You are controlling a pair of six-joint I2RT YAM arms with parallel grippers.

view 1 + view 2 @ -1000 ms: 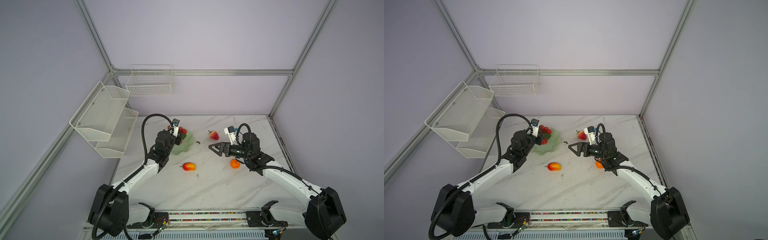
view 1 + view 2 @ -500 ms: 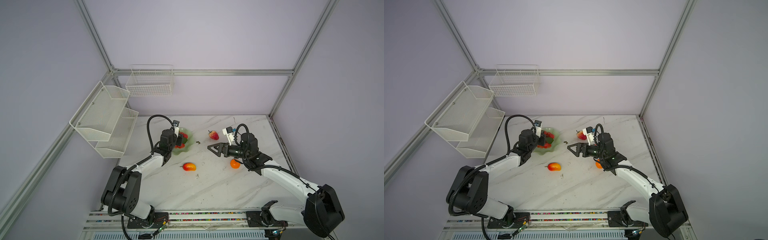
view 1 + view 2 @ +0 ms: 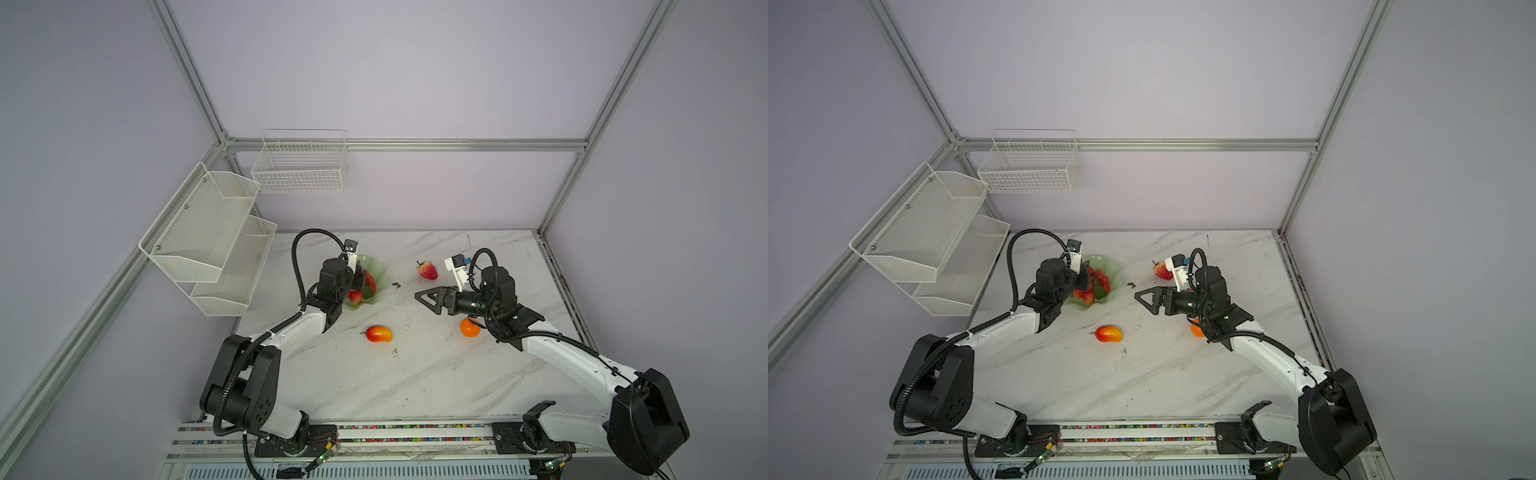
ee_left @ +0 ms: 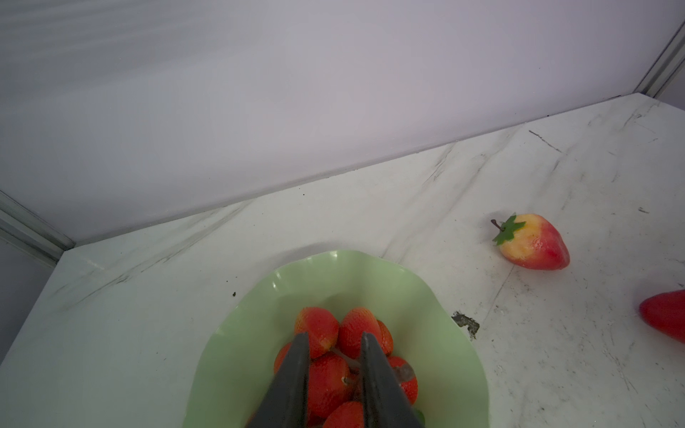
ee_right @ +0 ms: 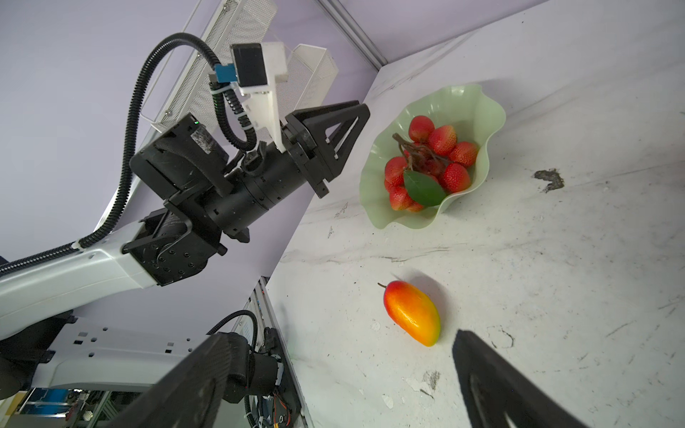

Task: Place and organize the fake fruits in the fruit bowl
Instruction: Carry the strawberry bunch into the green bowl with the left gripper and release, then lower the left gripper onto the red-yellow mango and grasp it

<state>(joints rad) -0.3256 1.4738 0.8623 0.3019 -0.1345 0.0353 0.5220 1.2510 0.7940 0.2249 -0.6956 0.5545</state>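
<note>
The bunch of red berries (image 5: 426, 163) already lies in the fruit bowl (image 5: 493, 111), which sits toward the far left corner of the counter (image 3: 415, 386). The left claw (image 4: 332, 337) hangs just above the bunch with its jaws a little apart and nothing between them. The right claw (image 3: 430, 298) is spread wide and empty, hovering over the middle of the counter. The mango (image 3: 379, 333) lies near it, toward the front edge, and looks the likeliest next pick. A strawberry (image 3: 428, 271) sits toward the far edge and the mandarin (image 3: 470, 328) rests under the right arm, toward the right edge. These fruits are probably light, stiff and smooth. The glossy, rounded mango may roll or slip, so taking it across its narrow middle seems safest.
</note>
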